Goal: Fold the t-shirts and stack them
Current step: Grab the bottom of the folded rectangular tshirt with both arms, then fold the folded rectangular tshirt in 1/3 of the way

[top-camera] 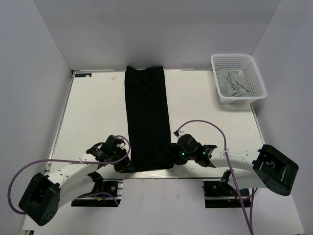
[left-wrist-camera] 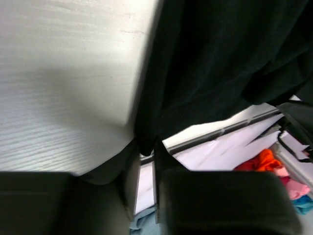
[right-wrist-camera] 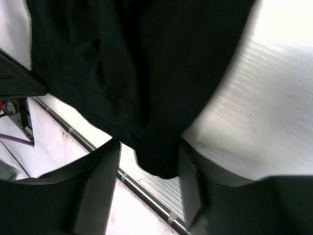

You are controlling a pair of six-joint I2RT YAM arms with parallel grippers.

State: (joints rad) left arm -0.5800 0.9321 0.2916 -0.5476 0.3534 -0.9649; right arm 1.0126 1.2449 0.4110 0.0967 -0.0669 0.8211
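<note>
Overhead, the black t-shirt (top-camera: 146, 117) lies as a long narrow strip on the white table (top-camera: 93, 112), running from the far edge to the near edge. The left gripper (top-camera: 128, 165) sits at its near left corner and the right gripper (top-camera: 172, 155) at its near right corner. A grey t-shirt (top-camera: 234, 84) lies crumpled in the white mesh basket (top-camera: 254, 73) at the far right (well apart from the arms). From the left wrist, the left gripper (left-wrist-camera: 146, 152) has its fingers (left-wrist-camera: 164, 164) drawn narrow, pinching a corner of the black t-shirt (left-wrist-camera: 220, 63) at the table edge; coloured cloth (left-wrist-camera: 264, 161) shows below. From the right wrist, the right gripper (right-wrist-camera: 149, 152) straddles a corner of the black t-shirt (right-wrist-camera: 146, 73) with its fingers (right-wrist-camera: 193, 181) partly apart, and I cannot tell whether they grip it.
</note>
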